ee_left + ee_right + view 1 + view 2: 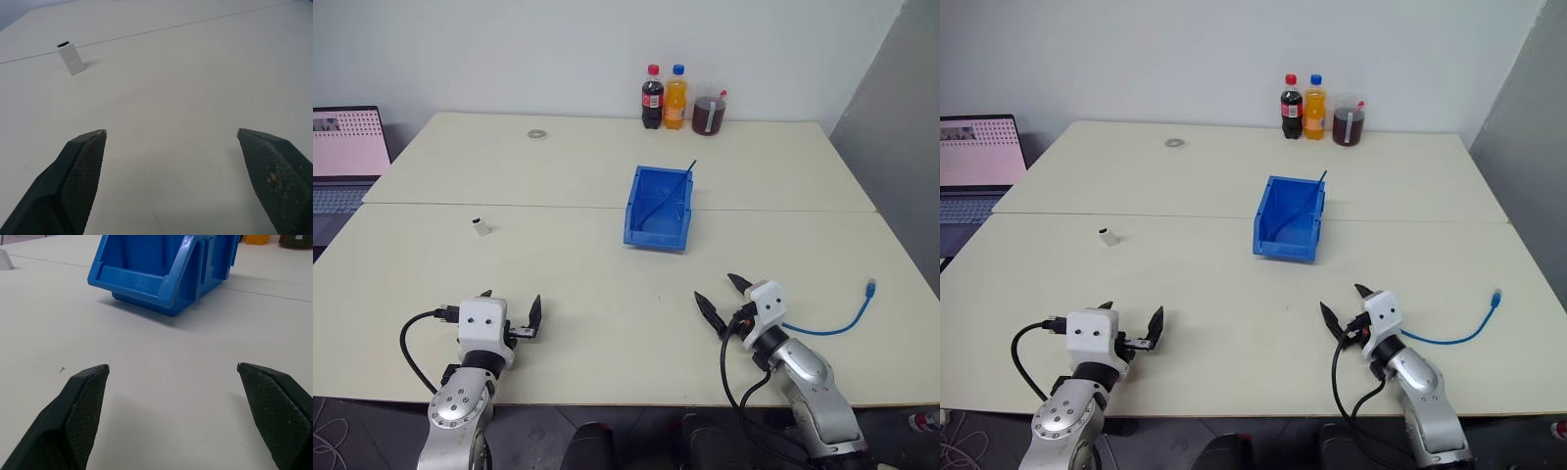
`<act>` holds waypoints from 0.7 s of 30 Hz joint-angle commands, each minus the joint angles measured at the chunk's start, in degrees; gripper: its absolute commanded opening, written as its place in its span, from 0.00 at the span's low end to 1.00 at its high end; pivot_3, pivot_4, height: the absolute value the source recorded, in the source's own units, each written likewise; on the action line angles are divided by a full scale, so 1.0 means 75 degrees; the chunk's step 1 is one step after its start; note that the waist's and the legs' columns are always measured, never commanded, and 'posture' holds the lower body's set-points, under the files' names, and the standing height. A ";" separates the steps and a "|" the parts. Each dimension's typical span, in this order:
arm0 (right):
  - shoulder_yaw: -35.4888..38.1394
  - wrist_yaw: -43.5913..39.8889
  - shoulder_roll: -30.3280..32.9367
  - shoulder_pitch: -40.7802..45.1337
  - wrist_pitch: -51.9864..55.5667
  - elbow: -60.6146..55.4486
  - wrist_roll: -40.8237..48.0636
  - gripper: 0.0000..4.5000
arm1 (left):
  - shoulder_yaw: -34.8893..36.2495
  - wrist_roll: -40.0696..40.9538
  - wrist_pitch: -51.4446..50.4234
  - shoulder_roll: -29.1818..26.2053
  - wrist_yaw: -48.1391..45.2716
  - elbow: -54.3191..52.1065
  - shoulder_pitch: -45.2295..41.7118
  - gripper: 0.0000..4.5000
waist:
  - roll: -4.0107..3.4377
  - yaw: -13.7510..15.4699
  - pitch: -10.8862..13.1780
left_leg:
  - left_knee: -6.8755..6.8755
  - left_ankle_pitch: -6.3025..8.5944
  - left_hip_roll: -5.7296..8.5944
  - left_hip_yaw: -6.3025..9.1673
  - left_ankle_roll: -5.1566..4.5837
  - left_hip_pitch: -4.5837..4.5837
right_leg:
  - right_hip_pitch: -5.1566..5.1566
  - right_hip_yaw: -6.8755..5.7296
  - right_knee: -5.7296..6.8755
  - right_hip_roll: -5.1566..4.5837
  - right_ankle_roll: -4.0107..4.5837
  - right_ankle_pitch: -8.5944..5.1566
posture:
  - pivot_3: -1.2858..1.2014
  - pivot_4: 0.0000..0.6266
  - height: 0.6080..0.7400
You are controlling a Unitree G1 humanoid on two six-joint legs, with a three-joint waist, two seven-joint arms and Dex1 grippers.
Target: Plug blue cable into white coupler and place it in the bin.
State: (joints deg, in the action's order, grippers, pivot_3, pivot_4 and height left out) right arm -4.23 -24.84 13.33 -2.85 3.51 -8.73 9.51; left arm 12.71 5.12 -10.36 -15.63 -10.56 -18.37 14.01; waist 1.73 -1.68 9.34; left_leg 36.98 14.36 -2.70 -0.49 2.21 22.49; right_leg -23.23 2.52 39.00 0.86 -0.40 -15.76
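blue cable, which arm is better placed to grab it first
Right. The blue cable lies on the table just beside the open right gripper; the left gripper sits far across, nearer the white coupler.

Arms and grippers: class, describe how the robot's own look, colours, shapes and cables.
Both arms are silver-grey metal. Each ends in a white boxy wrist block carrying two black pointed fingers, textured inside: left gripper, right gripper. Black cables loop beside each wrist.

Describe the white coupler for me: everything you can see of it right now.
The white coupler is a tiny boxy piece, seemingly plastic, with a fine textured face and a dark slot in its top end. It stands slightly tilted and alone on the cream table, left of the bin and ahead of the open left gripper. Nothing touches it except the table, and no cable is plugged in.
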 commanded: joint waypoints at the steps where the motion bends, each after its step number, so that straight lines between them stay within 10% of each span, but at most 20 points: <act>1: 0.0072 -0.0009 0.0032 0.0108 -0.0215 -0.0080 -0.0026 0.99 | 0.0017 -0.0123 0.0281 -0.0057 0.0013 -0.0297 0.0047 1.00 | 0.0000 0.0000 0.0000 | 0.0000 0.0000 0.0000 -0.0001 0.0000 0.0000 | 0.0000 0.0000 0.0000 0.0000 0.0000 0.0000 | 0.52 0.24 1.00; 21: 0.0138 0.0029 0.0115 0.0112 -0.0402 -0.0136 -0.0186 0.99 | 0.0023 0.0340 0.0314 -0.0232 -0.0756 -0.0227 0.0207 1.00 | 0.0000 -0.0001 0.0000 | 0.0000 0.0000 0.0000 -0.0004 0.0000 0.0000 | 0.0000 0.0000 0.0000 0.0000 0.0000 0.0000 | 0.52 0.24 1.00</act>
State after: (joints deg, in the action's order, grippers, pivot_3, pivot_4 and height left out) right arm -3.90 -24.86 14.02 -2.45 2.17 -8.50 8.01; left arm 12.81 6.67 -9.73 -15.96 -14.04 -18.45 15.40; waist 1.73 -1.69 9.34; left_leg 36.97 14.36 -2.71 -0.52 2.21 22.49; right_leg -23.24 2.52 39.00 0.85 -0.39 -15.76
